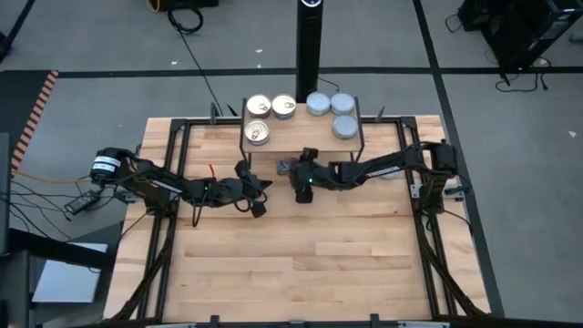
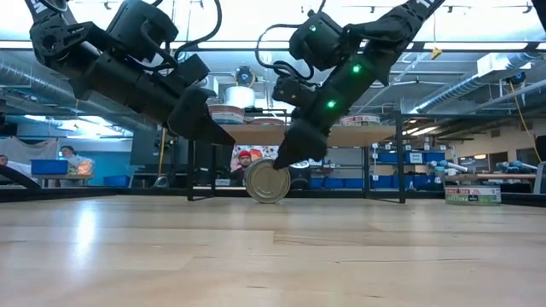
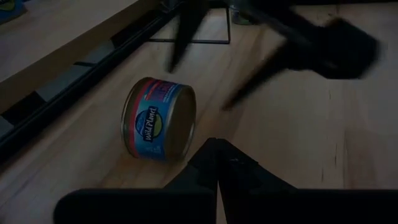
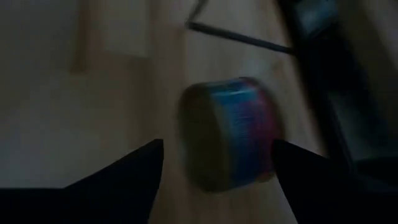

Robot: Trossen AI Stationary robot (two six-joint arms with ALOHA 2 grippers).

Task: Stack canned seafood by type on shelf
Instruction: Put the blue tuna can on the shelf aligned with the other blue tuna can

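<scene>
One tin (image 3: 158,118) of the canned seafood — blue and red label, standing on its edge on the desk (image 1: 301,264) in front of the shelf (image 1: 301,137), its flat gold-toned face (image 2: 268,182) turned toward the low camera.

Shelf: small light-wood board on thin black wire legs, at the desk's far edge. It carries three gold-lidded tins (image 1: 271,116) on its left part and three blue-grey-lidded tins (image 1: 332,111) on its right part, each group lying flat and close together; whether any are stacked cannot be told from above.

Right gripper (image 4: 214,155): poised over the tin on edge, fingers spread wide to either side of it, not clamped — contact cannot be told.

Left gripper (image 1: 255,196): fingers closed on nothing, held above the desk just to the left of that tin.

Background beyond the desk: a workshop with shelving, and a person (image 2: 245,162) seen in the distance.
</scene>
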